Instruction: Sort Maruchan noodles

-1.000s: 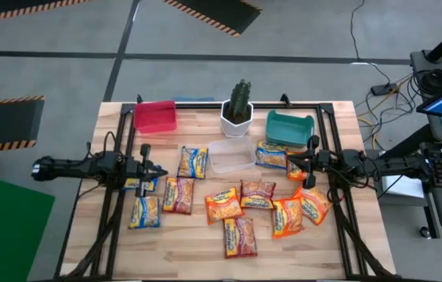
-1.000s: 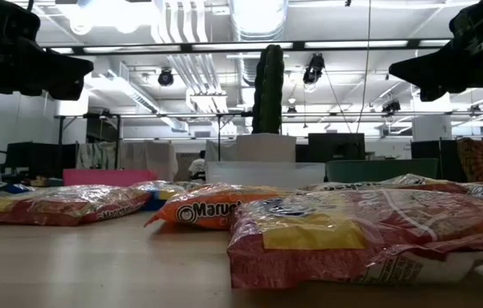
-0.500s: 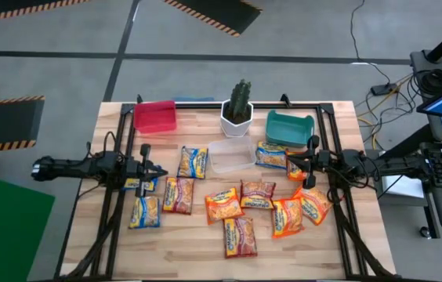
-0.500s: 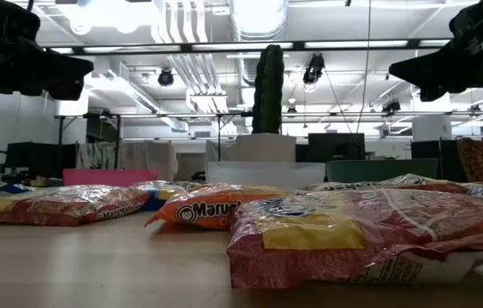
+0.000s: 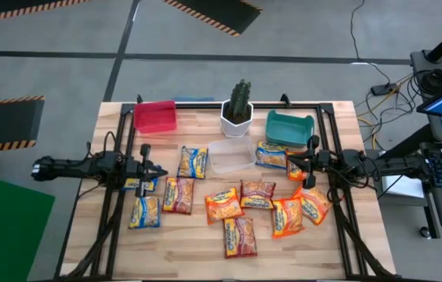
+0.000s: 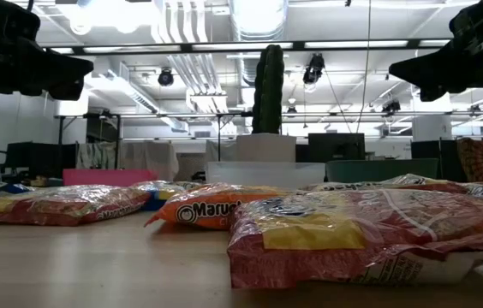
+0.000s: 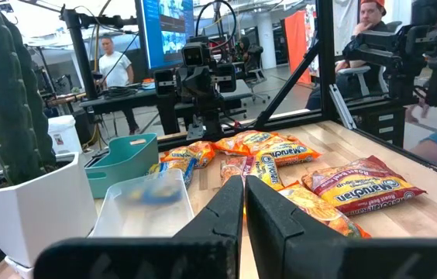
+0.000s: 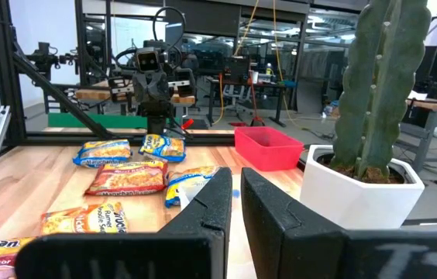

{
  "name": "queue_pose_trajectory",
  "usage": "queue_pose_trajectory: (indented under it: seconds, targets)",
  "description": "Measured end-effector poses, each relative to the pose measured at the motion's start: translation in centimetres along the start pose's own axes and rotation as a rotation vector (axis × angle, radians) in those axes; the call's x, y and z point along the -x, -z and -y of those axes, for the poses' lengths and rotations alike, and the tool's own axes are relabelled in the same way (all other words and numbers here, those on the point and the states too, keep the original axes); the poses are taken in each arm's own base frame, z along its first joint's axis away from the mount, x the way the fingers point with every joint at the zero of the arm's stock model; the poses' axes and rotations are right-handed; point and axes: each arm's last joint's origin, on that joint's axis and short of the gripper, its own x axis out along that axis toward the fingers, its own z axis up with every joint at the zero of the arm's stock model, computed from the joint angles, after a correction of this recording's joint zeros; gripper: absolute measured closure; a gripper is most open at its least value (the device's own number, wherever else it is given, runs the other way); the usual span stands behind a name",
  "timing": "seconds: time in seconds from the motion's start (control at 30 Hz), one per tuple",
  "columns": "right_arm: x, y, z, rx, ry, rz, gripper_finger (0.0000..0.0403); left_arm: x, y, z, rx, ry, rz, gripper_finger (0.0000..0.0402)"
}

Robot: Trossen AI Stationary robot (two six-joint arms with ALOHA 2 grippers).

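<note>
Table [image 5: 197, 249] — we list the cactus pot [image 5: 237, 116] at the back between red bin [image 5: 155, 116] and teal bin [image 5: 289, 128], a clear tray [image 5: 231, 155] in front. Noodles [image 5: 240, 205] lie scattered across the middle. Left gripper [image 5: 161, 170] and right gripper [image 5: 290, 164] — fingers together, holding nothing, above opposite sides.

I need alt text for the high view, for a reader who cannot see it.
About a dozen Maruchan noodle packets lie scattered on a wooden table, none sorted. The left gripper and right gripper hover shut, facing inward. At the far edge: red bin, potted cactus, teal bin.
</note>
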Motion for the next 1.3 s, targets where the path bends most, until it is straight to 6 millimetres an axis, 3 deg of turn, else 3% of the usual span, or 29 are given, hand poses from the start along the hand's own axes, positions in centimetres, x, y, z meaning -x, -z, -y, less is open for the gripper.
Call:
queue_pose_trajectory:
  seconds: [1.03,1.2,1.3]
  targets:
    - [0.00,0.00,0.00,0.000,0.000,0.000,0.0380,0.00,0.01,0.00,-0.001,0.000,-0.001,0.0401]
    - [0.00,0.00,0.00,0.000,0.000,0.000,0.0380,0.00,-0.02,-0.02,-0.178,-0.006,0.000,0.0401]
    - [0.00,0.00,0.00,0.000,0.000,0.000,0.0380,0.00,-0.18,-0.05,-0.200,-0.011,0.017,0.0401]
